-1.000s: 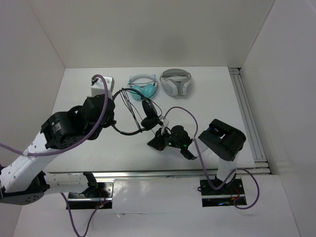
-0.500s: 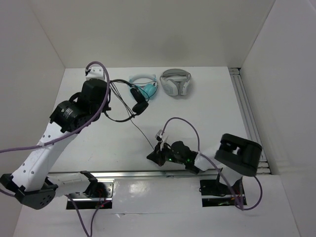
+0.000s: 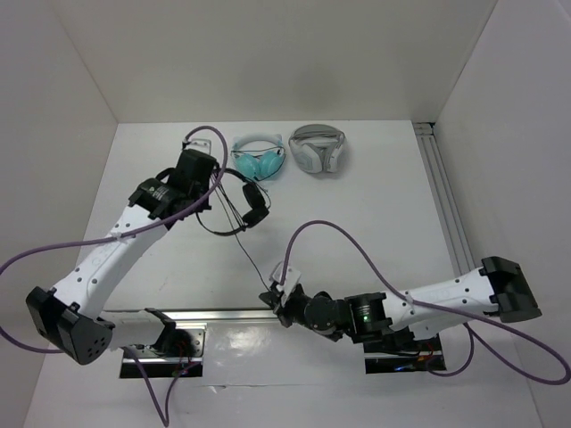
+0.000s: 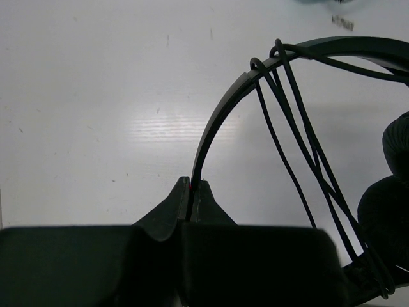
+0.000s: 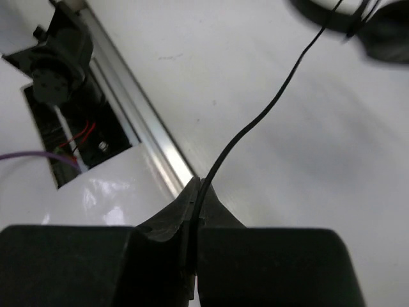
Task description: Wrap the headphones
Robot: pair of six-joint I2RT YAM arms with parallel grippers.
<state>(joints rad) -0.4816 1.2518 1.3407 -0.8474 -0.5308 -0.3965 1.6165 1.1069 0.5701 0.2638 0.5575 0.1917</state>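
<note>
The headphones [image 4: 217,121] are pinched by the left claw [image 4: 190,190], ear cushions [image 4: 390,204] cut off at the frame edge; the cable [image 5: 255,121] is nipped by the right claw [image 5: 197,192].

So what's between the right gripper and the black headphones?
Only a thin black cable, running from the right gripper up to the black on-ear headphones over bare white table. The top view shows it.

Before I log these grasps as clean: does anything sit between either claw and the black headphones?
Nothing visible does. The left claw is shut directly on the headband of the headphones, and the right claw directly on their cable.
</note>
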